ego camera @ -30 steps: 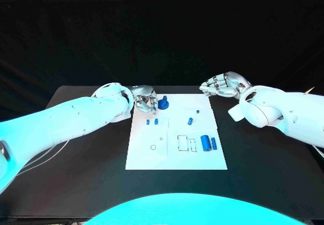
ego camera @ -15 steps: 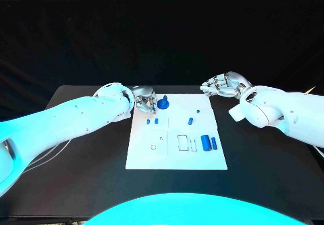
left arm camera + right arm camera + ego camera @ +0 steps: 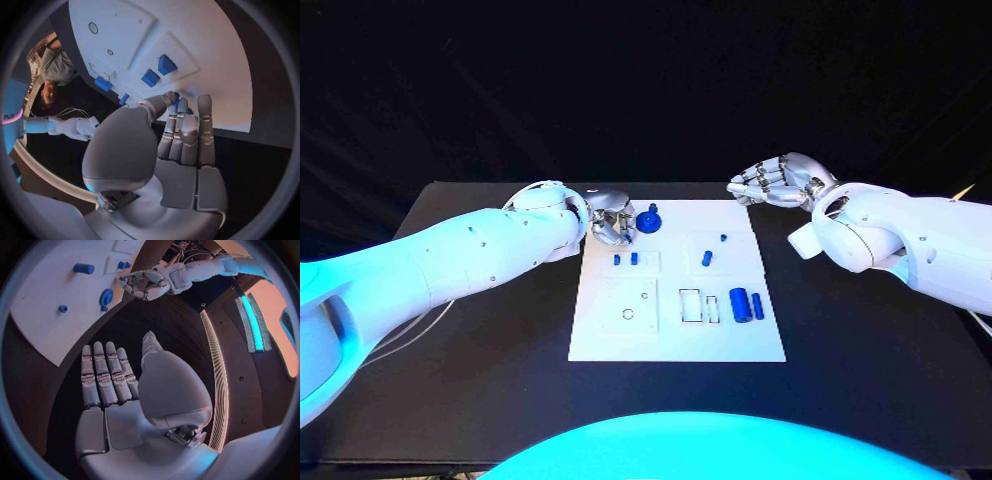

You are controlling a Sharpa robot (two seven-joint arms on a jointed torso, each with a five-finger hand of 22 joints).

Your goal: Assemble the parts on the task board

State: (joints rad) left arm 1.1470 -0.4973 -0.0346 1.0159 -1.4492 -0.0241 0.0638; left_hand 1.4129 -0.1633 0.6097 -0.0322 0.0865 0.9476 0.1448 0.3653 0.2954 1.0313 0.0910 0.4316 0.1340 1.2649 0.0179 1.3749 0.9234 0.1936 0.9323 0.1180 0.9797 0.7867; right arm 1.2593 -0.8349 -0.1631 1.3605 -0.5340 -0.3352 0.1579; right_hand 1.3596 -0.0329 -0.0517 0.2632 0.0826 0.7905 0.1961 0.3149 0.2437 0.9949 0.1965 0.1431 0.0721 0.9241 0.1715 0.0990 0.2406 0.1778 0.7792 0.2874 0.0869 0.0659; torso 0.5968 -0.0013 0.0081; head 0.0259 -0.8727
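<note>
The white task board [image 3: 678,335] lies mid-table. At its far left corner stands a blue knobbed part [image 3: 648,221] [image 3: 106,298]. My left hand [image 3: 609,222] [image 3: 178,135] is right beside it, fingers curled down. Blue shows between thumb and fingers in the left wrist view, and the grip itself is hidden. My right hand [image 3: 776,181] [image 3: 115,390] hovers off the board's far right corner and holds nothing, its fingers straight and side by side. Two small blue pegs [image 3: 625,259], a short piece [image 3: 707,258] and two blue cylinders [image 3: 747,304] are on the board.
A tiny blue stud [image 3: 723,238] sits near the board's far right. Outlined slots [image 3: 691,305] and a small round hole [image 3: 627,314] mark the board's near half. Black table [image 3: 473,370] surrounds the board on all sides.
</note>
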